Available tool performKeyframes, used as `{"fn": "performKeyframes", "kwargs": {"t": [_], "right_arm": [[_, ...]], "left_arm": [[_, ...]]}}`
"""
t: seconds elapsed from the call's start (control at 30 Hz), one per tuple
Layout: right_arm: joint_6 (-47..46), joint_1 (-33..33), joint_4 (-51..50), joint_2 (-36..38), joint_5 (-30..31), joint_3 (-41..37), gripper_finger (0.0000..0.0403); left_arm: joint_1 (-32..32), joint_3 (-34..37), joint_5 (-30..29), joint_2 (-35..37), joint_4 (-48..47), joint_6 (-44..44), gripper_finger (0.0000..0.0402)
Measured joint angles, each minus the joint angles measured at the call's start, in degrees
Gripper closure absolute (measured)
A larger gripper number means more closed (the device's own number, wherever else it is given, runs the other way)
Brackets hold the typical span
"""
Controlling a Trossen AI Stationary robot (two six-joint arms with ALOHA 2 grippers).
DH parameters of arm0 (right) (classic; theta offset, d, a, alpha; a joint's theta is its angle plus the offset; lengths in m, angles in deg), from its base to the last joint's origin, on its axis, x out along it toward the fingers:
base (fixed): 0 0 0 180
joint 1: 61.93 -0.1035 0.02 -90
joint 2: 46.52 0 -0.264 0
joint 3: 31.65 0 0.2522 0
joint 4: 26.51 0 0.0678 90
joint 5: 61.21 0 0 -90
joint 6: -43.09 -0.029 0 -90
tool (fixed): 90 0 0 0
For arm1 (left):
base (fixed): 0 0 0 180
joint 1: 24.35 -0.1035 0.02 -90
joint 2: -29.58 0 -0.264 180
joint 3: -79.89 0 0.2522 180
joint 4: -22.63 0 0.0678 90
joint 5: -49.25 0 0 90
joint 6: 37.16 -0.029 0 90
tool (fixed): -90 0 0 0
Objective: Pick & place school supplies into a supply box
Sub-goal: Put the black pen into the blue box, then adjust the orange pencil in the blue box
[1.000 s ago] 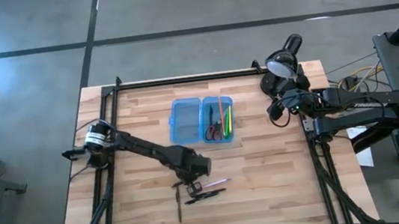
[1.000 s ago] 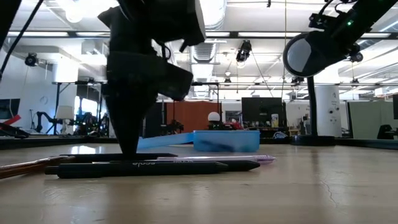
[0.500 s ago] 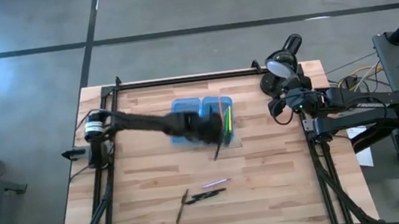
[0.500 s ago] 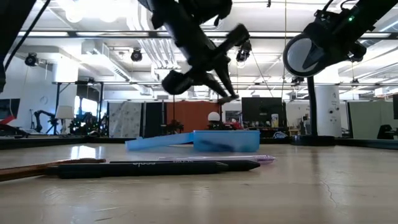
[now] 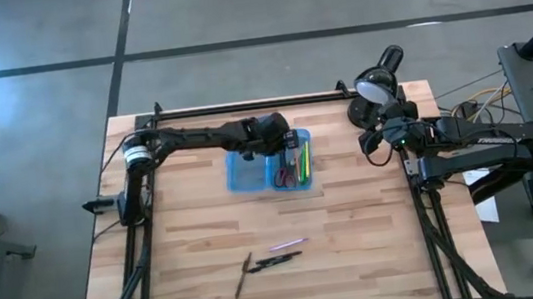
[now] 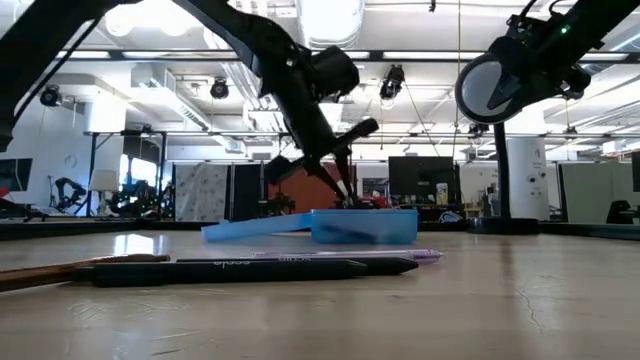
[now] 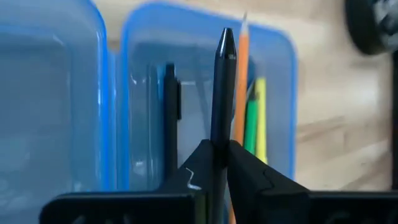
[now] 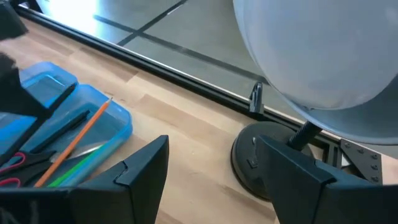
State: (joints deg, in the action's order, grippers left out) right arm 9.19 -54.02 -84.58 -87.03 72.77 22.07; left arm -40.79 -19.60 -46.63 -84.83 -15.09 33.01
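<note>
Mid-placing: left end effector (image 7: pixel 214 163), clamped on a black pen (image 7: pixel 221 93) above the blue box (image 5: pixel 247 176) at frame centre, next to release.

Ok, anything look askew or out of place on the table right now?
Nothing damaged or spilled. Four supplies are not yet boxed: a pink pen, two black pens and a brown pencil lie loose near the table's front. The left gripper, jaws shut on a black pen, is over the supply box.
</note>
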Motion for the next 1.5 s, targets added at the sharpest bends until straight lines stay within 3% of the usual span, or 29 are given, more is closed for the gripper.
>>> {"fn": "performKeyframes", "kwargs": {"t": [0.13, 0.3, 0.6, 1.03, 1.5], "right_arm": [[0.05, 0.00, -0.38, -0.08, 1.09, 0.00, 0.0172], [0.89, 0.00, -0.48, -0.09, 1.21, -0.02, 0.0172], [1.11, 0.00, -0.48, -0.09, 1.21, 0.01, 0.0172], [4.34, 0.02, -0.89, -0.09, 1.19, -0.02, 0.0172], [4.36, 0.00, -2.54, -0.07, 2.64, -0.02, 0.0172]], "left_arm": [[0.14, -0.10, 3.37, -1.05, -0.01, -0.20, 0.0349], [0.38, -0.43, 3.12, -1.15, -0.05, 0.09, 0.0320], [-0.25, -4.19, -4.31, -1.63, 0.18, 0.08, 0.0313], [-0.34, -4.46, -1.53, -7.06, 4.01, 1.76, 0.0311], [-0.49, -11.20, -0.73, -13.25, 5.21, -2.36, 0.0255]]}}
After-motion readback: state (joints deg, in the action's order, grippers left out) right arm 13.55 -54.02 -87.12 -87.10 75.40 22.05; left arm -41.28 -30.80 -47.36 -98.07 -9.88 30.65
